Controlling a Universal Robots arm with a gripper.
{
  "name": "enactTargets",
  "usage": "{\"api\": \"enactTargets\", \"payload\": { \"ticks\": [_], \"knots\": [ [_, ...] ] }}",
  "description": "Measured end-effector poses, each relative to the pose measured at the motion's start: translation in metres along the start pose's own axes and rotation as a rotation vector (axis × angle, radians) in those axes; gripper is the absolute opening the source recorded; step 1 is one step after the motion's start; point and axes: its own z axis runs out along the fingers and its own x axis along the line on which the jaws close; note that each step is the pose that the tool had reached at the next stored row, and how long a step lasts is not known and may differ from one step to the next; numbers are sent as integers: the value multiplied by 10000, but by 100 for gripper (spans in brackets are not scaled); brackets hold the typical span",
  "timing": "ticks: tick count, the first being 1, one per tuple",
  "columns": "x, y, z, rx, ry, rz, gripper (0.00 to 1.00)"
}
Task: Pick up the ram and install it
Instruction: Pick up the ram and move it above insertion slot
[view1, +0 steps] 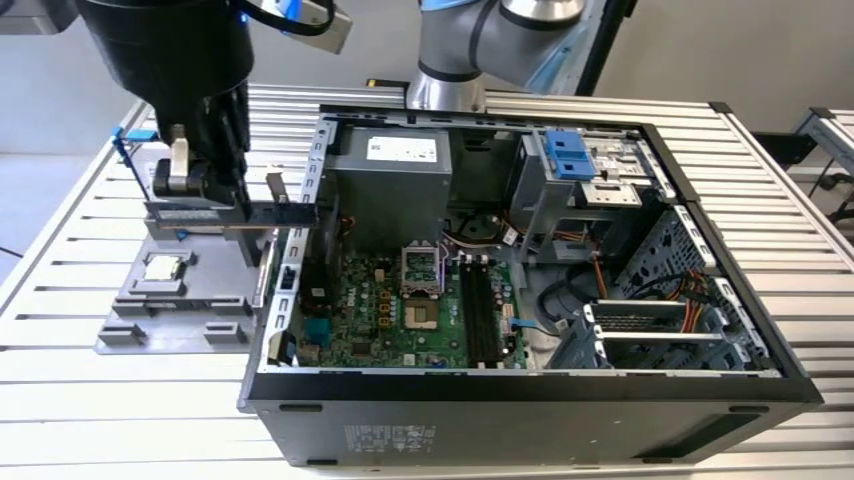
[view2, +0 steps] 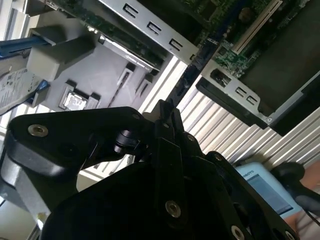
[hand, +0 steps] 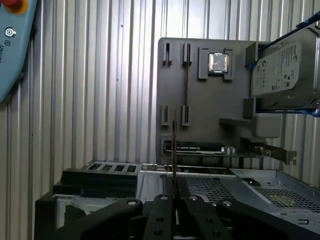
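Observation:
My gripper (view1: 200, 198) is shut on the ram (view1: 260, 213), a long dark stick held level above the grey parts fixture (view1: 174, 310), just outside the computer case's wall on the exterior view's left. In the first wrist view the ram (hand: 174, 145) appears edge-on as a thin line rising from between the black fingers (hand: 161, 210), over the fixture's slotted holders. The second wrist view has the ram (view2: 192, 70) reaching out from the gripper (view2: 165, 107) toward the case wall. The motherboard's long memory slots (view1: 474, 300) lie inside the open case.
The open computer case (view1: 534, 395) fills the middle of the slatted table. On the fixture sit a square silver processor (hand: 218, 63), a hard drive in a blue bracket (hand: 282, 70) and an expansion card (hand: 200, 148). A person holds a pale blue handheld device (hand: 12, 45) off to the side.

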Motion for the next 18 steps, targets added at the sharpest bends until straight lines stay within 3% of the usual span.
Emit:
{"api": "enactTargets", "payload": {
  "ticks": [18],
  "knots": [
    [19, -810, -20, -153, -4, 4, 0]
  ]
}}
